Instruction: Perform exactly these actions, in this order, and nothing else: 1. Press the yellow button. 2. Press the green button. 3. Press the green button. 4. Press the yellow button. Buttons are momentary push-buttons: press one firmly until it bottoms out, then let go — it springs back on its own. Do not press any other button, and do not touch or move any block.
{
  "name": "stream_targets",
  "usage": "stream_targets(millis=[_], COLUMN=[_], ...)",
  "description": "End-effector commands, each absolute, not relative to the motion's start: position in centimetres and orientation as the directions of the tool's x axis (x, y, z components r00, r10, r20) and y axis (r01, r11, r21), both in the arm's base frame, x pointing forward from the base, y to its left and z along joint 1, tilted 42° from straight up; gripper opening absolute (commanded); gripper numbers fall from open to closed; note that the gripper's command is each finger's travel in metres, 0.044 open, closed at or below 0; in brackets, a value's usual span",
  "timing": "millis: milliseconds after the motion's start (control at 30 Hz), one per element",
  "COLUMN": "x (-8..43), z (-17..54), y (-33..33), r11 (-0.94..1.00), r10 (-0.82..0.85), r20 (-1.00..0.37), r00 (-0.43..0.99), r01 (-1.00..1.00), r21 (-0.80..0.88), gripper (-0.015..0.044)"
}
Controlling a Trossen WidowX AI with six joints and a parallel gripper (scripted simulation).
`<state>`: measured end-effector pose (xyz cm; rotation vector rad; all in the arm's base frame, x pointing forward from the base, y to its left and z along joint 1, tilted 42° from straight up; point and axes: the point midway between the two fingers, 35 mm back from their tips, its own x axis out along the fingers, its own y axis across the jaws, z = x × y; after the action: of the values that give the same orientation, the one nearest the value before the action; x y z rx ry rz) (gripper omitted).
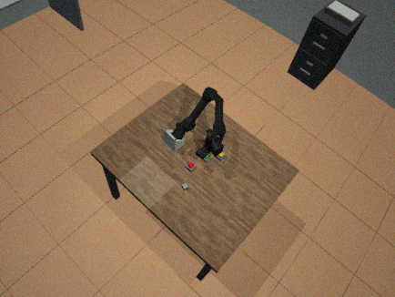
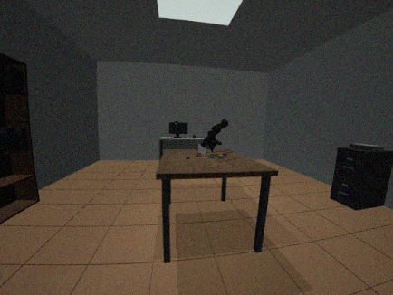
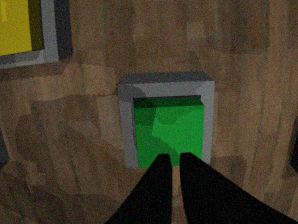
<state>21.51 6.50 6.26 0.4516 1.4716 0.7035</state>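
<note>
Yellow button (image 3: 16,19) cut by wrist view's left edge.
</note>
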Motion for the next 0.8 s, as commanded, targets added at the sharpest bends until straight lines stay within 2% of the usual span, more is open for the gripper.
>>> stream_targets(millis=[0, 767], x=[21.4, 21.3], z=[6.0, 4.0], y=[6.7, 8.6], r11=[0.728, 0.726], r10=[0.670, 0.671], r20=[-0.741, -0.740], r00=[-0.046, -0.046], r01=[-0.156, -0.156], r21=[0.668, 0.669], gripper=[0.0020, 0.0020])
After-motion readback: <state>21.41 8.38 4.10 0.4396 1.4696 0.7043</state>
